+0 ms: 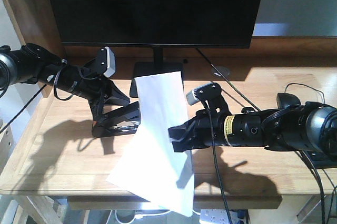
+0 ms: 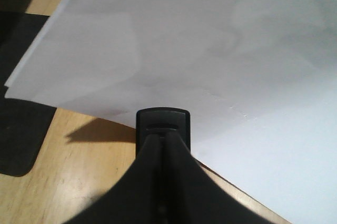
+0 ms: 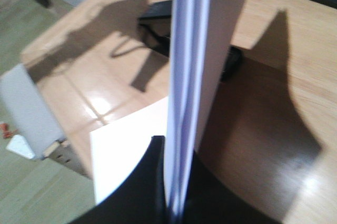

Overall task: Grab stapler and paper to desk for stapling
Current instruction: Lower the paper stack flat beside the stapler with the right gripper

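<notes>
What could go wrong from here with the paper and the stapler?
The right gripper pinches the paper at one edge only, and its lower corner hangs past the desk front; the stack may sag or slip.
The right wrist view shows the sheets slightly fanned, so a staple could catch them misaligned.
The left gripper holds the stapler right at the paper's side; pushing in may crumple it.

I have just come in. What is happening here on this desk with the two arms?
The right gripper holds the paper up, pinched at one long edge. The sheets stand tilted over the desk, and one lower corner hangs past its front edge. The left gripper is shut on the stapler at the paper's other edge. Whether the stapler already bites the paper cannot be told.
</notes>
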Robot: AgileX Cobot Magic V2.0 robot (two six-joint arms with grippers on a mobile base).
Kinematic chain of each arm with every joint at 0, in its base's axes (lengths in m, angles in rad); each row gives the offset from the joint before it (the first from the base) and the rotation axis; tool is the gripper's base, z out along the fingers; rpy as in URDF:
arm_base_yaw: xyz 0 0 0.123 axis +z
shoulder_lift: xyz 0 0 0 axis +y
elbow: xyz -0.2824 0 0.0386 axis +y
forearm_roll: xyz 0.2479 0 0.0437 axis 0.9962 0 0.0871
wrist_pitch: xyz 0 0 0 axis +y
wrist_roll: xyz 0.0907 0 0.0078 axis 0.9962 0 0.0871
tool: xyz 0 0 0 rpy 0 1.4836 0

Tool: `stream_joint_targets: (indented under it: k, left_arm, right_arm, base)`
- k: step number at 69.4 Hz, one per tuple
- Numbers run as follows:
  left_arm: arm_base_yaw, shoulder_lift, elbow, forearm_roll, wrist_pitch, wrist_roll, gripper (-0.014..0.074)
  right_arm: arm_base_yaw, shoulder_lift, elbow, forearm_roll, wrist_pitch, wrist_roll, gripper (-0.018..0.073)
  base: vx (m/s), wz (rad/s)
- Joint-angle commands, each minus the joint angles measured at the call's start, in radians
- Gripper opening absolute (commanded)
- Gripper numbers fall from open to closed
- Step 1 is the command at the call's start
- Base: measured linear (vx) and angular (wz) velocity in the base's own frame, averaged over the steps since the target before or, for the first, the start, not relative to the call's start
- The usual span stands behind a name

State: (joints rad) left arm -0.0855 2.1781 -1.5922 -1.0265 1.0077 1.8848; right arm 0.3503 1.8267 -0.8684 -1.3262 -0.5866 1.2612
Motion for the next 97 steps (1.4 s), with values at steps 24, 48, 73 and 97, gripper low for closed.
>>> stream_joint_targets:
  k: [24, 48, 73, 97]
  left_arm:
    - [-0.002, -0.059, -0.025, -0.057, 0.022, -0.009, -0.0006]
    - [-0.002, -0.059, -0.025, -0.057, 0.022, -0.009, -0.0006]
    - [-0.002, -0.059, -0.025, -0.057, 0.024, -0.009, -0.0006]
    - [-0.002, -0.059, -0.025, -0.057, 0.025, -0.009, -0.0006]
  right_arm:
    - [-0.001, 0.022, -0.075, 0.081, 0.005, -0.032, -0.0003]
    - [-0.001, 0.103, -0.153, 0.088, 0.024, -0.029, -0.0003]
    - [-0.001, 0.163, -0.242, 0.031, 0.099, -0.024, 0.0]
    - [-0.001, 0.219, -0.316, 0.01, 0.12, -0.008, 0.0066]
  base:
    - [0.0, 0.0]
    - [0.0, 0.0]
    - [0.0, 0.0]
    - [0.0, 0.0]
